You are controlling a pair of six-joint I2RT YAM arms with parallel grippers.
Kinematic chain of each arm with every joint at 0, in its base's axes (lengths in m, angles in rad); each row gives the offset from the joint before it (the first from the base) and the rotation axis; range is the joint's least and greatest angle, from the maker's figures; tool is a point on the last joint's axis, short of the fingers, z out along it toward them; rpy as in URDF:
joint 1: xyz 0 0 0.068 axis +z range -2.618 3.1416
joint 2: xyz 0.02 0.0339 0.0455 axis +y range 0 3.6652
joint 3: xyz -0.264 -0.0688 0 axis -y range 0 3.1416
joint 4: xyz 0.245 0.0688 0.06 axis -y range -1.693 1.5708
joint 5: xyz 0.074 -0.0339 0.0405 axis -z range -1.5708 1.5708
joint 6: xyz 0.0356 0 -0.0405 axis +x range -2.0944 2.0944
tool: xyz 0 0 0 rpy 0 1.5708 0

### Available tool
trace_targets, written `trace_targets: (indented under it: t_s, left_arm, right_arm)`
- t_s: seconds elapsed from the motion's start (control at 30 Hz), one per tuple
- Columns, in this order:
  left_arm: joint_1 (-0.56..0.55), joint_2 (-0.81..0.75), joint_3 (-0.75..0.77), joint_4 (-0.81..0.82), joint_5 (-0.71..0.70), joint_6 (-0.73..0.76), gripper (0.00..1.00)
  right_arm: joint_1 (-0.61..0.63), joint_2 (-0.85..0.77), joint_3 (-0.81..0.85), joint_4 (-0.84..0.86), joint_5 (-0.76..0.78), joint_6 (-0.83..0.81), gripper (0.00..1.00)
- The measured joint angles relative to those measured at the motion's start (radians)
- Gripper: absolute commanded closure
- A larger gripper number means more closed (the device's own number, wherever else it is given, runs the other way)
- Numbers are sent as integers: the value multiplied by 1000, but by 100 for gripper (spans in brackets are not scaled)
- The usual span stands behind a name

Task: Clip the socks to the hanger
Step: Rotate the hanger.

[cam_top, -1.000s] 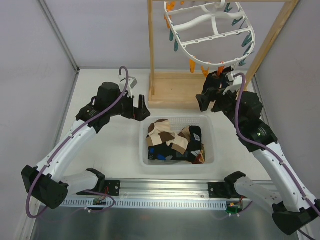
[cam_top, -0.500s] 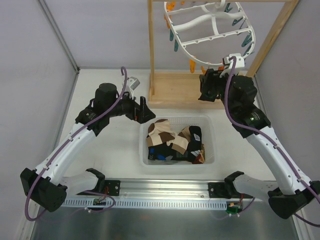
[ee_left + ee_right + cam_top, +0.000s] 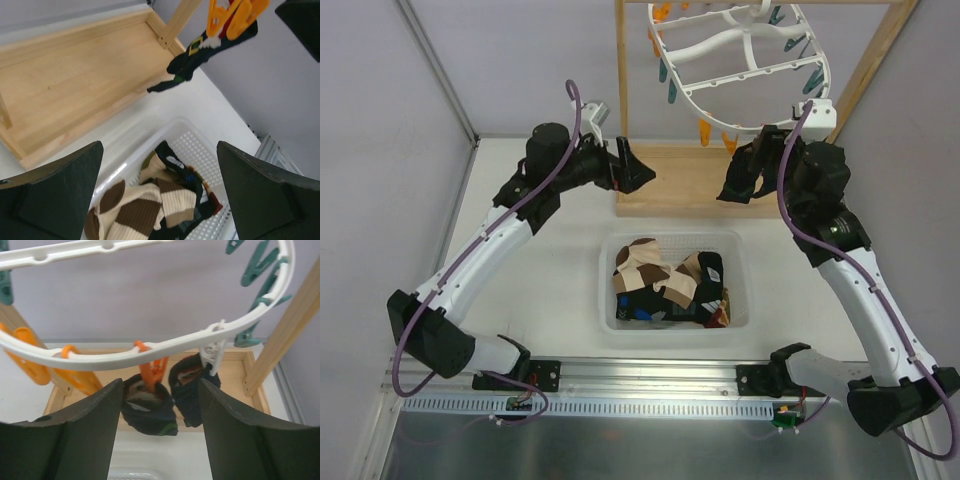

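Both arms have swung up and away from the basket toward the hanger
The left gripper hovers over the wooden frame base, fingers spread wide and empty. The right gripper, also spread and empty, sits just under the hanger rim, facing two dark socks pegged there. The striped socks lie heaped in the basket

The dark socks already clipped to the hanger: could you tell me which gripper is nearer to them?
Right. The right gripper sits just below the hanger rim with the clipped dark socks straight ahead; the left gripper is farther left, over the wooden base.
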Motion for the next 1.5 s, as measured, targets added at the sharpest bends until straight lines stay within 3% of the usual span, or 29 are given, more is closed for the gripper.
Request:
trace_targets:
  t_s: [0.27,0.5,0.6,0.63,0.67,0.7,0.8,0.87,1.1,1.23,1.33,1.5]
  left_arm:
    - [-6,212,323,41,-76,-23,1]
    - [-15,394,587,91,-157,-54,1]
    - [-25,476,677,113,-210,-67,3]
    - [-26,499,695,121,-223,-74,4]
    - [-26,521,710,138,-227,-80,8]
    - [-27,540,716,154,-231,-87,17]
    - [-33,583,719,203,-246,-110,41]
    - [-45,602,714,240,-254,-132,47]
    - [-142,552,506,459,-396,-195,52]
    - [-212,487,345,568,-509,-266,66]
    - [-248,438,246,646,-575,-322,68]
    - [-262,413,204,723,-615,-368,70]
  right_arm:
    - [-120,4,12,-8,2,3,37]
    - [-225,55,145,-85,-42,29,44]
    - [-271,61,177,-121,-95,52,39]
    - [-280,58,178,-129,-116,58,32]
    - [-286,53,178,-140,-140,64,30]
    - [-288,45,178,-154,-166,72,29]
    - [-288,14,174,-176,-262,99,28]
    - [-288,-21,162,-176,-333,123,28]
    - [-261,-89,135,-155,-501,163,28]
    - [-225,-60,135,-156,-544,166,28]
    - [-192,-42,133,-159,-556,162,28]
    - [-128,-38,132,-161,-554,128,28]
